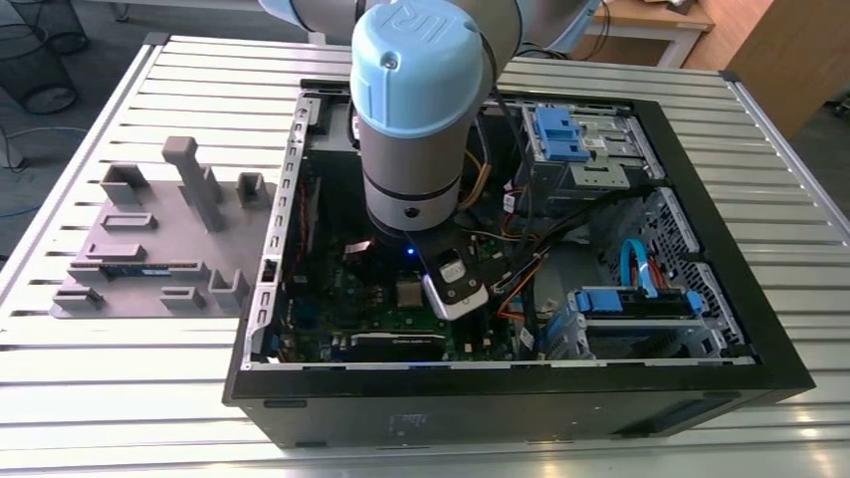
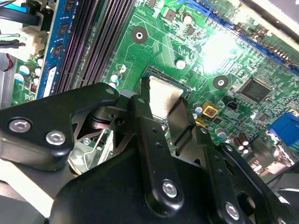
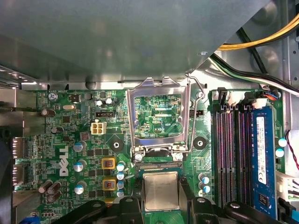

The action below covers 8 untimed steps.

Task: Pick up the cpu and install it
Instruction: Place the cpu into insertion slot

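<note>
The cpu, a small silver square chip, lies low over the socket on the green motherboard, just below the raised metal socket frame. My gripper is shut on it, one black finger against each of two opposite edges. In the second wrist view the cpu shows between the same fingers, with the gripper right over the socket. In the exterior view the gripper reaches down into the open computer case. I cannot tell whether the chip touches the socket.
Dark memory slots and a blue memory module run beside the socket. Yellow and black cables hang nearby. A grey tray with upright holders lies on the slatted table, to the exterior view's left of the case. Blue drive brackets sit at the case's right side.
</note>
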Each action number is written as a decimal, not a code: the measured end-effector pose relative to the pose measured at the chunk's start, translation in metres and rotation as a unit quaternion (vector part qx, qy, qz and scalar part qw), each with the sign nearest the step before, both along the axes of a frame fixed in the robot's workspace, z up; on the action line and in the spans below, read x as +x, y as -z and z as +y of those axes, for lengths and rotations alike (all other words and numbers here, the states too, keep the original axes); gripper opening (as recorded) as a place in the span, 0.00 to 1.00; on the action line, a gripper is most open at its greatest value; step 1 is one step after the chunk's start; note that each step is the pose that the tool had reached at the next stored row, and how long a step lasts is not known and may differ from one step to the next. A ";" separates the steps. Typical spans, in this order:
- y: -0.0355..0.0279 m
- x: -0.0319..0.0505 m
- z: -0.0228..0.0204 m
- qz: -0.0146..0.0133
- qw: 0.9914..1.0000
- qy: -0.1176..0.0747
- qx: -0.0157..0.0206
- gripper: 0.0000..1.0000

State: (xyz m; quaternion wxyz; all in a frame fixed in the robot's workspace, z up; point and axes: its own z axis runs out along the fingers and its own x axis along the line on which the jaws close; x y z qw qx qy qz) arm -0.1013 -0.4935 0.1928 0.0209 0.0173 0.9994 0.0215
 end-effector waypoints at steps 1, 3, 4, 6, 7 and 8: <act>0.0000 0.0000 0.0000 0.000 1.000 0.000 0.000 0.42; 0.0006 0.0000 0.0000 0.000 1.000 0.000 0.000 0.42; 0.0012 0.0000 0.0000 0.000 1.000 0.000 0.000 0.42; 0.0014 0.0000 0.0000 0.000 1.000 0.000 0.000 0.42; 0.0015 0.0000 0.0000 0.000 1.000 0.000 0.000 0.42; 0.0015 0.0000 0.0000 0.000 1.000 0.000 0.000 0.42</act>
